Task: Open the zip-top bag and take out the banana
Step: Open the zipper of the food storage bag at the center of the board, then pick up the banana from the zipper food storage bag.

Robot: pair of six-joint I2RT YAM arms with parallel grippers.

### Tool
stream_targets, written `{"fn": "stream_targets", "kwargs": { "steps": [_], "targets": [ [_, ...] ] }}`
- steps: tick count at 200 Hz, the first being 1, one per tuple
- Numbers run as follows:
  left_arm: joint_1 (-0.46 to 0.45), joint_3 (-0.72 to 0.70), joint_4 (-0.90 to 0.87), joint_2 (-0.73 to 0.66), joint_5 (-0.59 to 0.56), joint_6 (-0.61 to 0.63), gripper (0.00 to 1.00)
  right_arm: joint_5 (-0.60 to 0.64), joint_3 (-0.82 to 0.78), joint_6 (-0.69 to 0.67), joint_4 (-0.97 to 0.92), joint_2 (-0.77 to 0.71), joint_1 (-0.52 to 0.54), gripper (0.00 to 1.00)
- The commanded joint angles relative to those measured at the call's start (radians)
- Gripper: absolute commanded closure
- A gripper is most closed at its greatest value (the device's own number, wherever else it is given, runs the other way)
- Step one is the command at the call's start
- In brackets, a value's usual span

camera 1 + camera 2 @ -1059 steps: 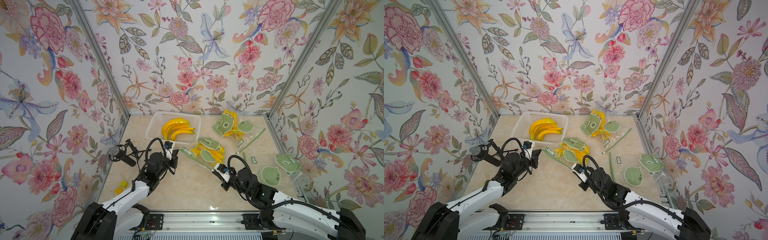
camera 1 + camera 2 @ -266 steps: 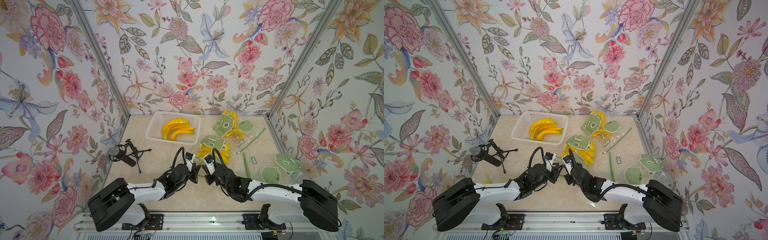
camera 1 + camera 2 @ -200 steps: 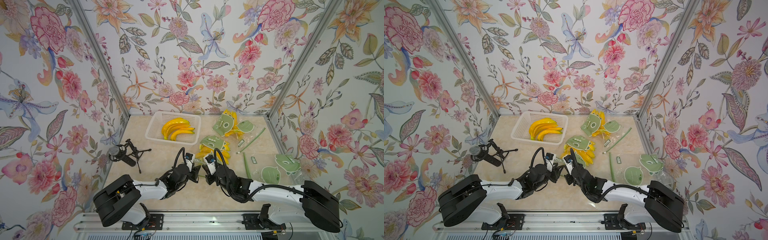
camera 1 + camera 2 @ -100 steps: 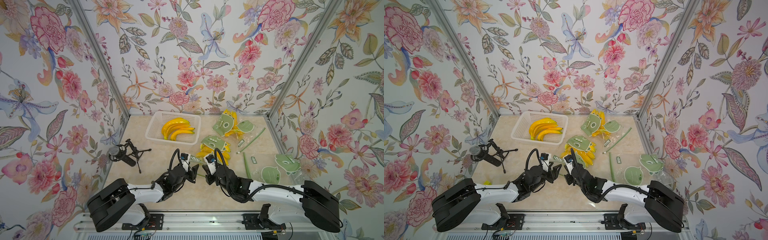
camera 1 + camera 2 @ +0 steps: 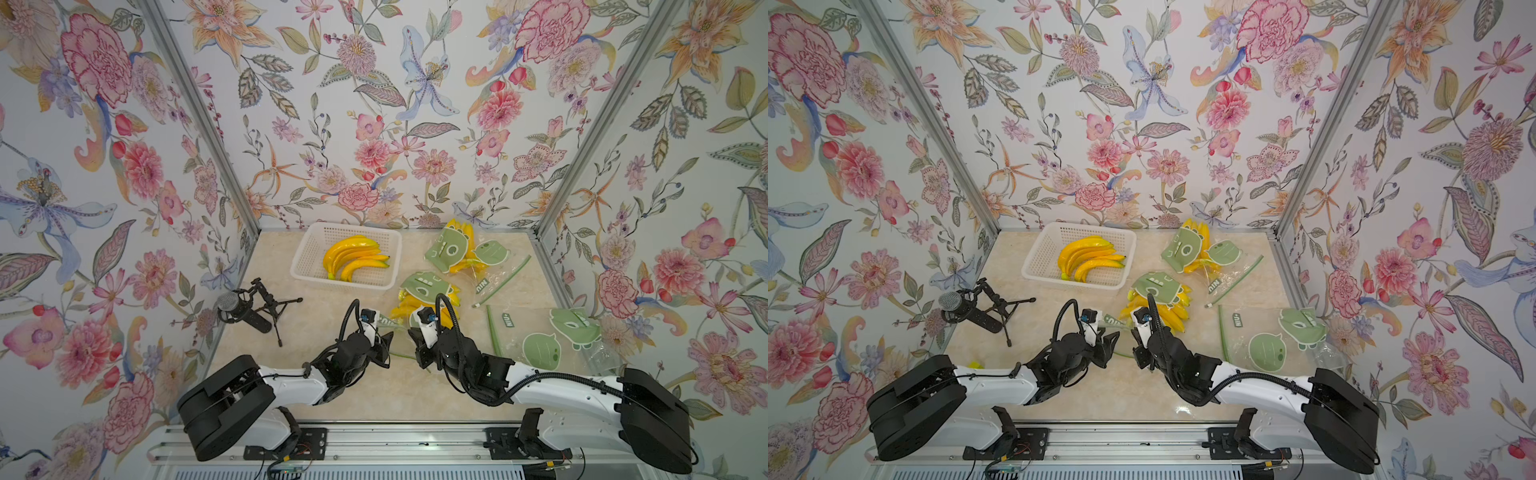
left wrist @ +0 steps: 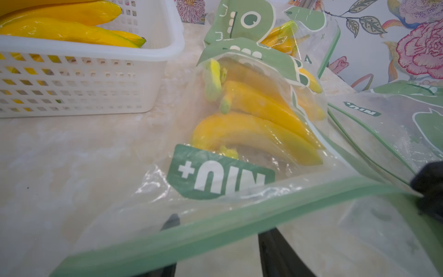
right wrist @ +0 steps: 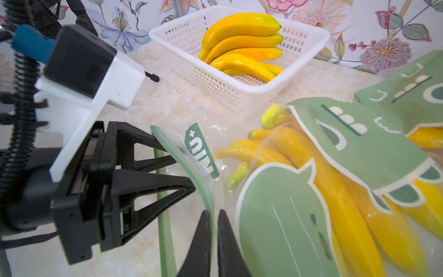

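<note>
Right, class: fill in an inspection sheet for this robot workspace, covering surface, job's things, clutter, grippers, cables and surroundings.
Surface: beige marble-look tabletop, no spills seen.
Job's things: clear zip-top bag with green cartoon print, yellow bananas inside; its green zip strip raised off the table.
Clutter: white plastic mesh basket holding loose yellow bananas; second filled printed bag at the back; empty printed bags on the right-arm side; black microphone on a small tripod.
Grippers: right gripper shut on the zip strip; left gripper open, jaws apart at the same strip.
Cables: black ribbed cable looping above each wrist.
Surroundings: floral-papered walls on three sides.
</note>
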Motion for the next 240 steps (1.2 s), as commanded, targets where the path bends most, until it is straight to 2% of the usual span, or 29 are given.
{"fn": "stream_targets", "kwargs": {
  "steps": [1,35,61,69,113,135,160,205,240],
  "targets": [
    [0.01,-0.021,-0.006,-0.004,-0.038,-0.023,0.47,0.023,-0.017,0.03,-0.014,-0.022,-0.009,0.92],
    [0.01,-0.012,-0.021,-0.02,-0.029,-0.003,0.47,-0.008,-0.009,0.007,-0.007,-0.024,-0.011,0.87],
    [0.01,0.014,-0.048,-0.006,-0.034,0.026,0.42,0.019,0.022,0.019,-0.097,-0.062,-0.049,0.64],
    [0.01,0.017,-0.05,0.0,-0.037,0.031,0.39,0.015,0.033,0.036,-0.133,-0.073,-0.092,0.57],
    [0.01,0.031,-0.058,0.049,-0.053,0.037,0.31,-0.179,0.104,0.125,-0.221,-0.04,-0.45,0.42],
    [0.01,0.037,-0.06,0.076,-0.063,0.029,0.29,-0.236,0.169,0.135,-0.222,0.029,-0.571,0.4],
    [0.01,0.041,-0.064,0.097,-0.075,0.023,0.29,-0.272,0.281,0.105,-0.232,0.142,-0.647,0.39],
    [0.01,0.029,-0.067,0.098,-0.101,0.018,0.27,-0.291,0.533,0.023,-0.337,0.405,-0.67,0.38],
    [0.01,0.016,-0.049,0.107,-0.102,0.023,0.24,-0.316,0.643,-0.007,-0.396,0.565,-0.67,0.39]
  ]
}}
